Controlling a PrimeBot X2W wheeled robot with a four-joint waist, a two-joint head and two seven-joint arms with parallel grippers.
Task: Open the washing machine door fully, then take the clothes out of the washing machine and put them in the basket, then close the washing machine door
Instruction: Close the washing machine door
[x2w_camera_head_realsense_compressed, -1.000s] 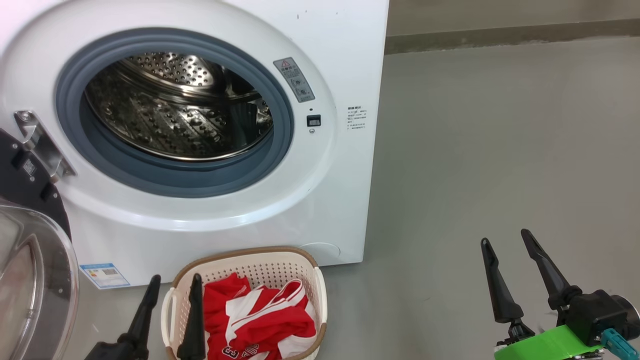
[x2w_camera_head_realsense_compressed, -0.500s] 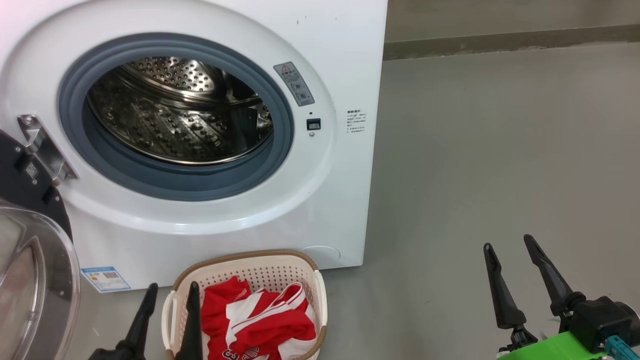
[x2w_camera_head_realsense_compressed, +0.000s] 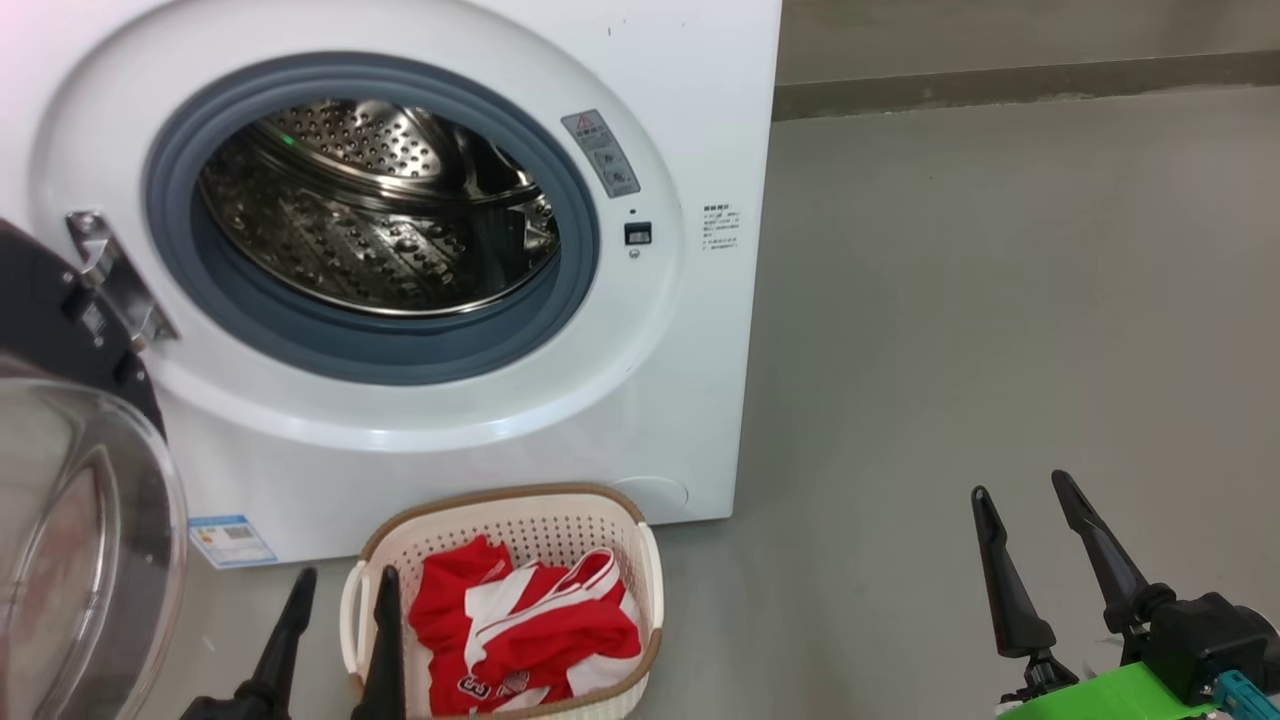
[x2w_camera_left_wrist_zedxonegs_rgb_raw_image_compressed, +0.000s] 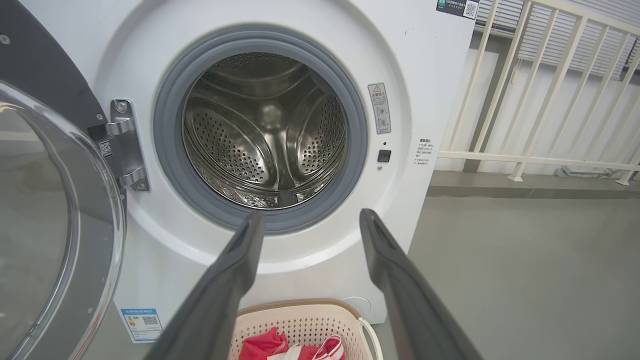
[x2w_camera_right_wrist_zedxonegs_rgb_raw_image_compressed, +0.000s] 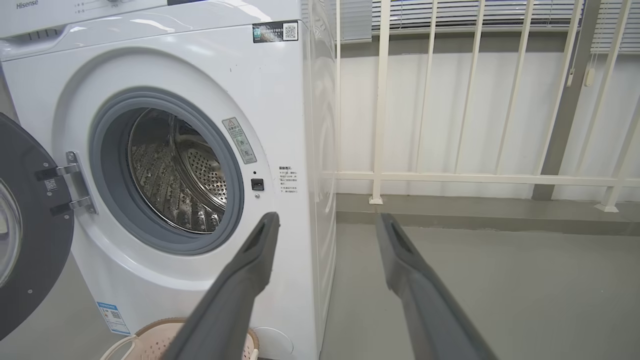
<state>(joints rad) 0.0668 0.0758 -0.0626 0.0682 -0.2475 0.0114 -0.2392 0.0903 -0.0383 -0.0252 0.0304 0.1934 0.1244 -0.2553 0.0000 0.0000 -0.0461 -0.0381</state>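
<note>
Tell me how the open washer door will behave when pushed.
The door likely swings rigidly as one piece on its metal hinge, not flopping. Its glossy bulging glass looks slippery, so a push may slide off.

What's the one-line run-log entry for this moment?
washing machine door: wide open | washing machine: drum bare steel | clothes: in basket | left gripper: open, holding nothing | right gripper: open, holding nothing | next: close washing machine door

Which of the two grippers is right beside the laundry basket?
The left gripper, open, at the basket's left side; the right gripper hangs far off over bare floor.
</note>
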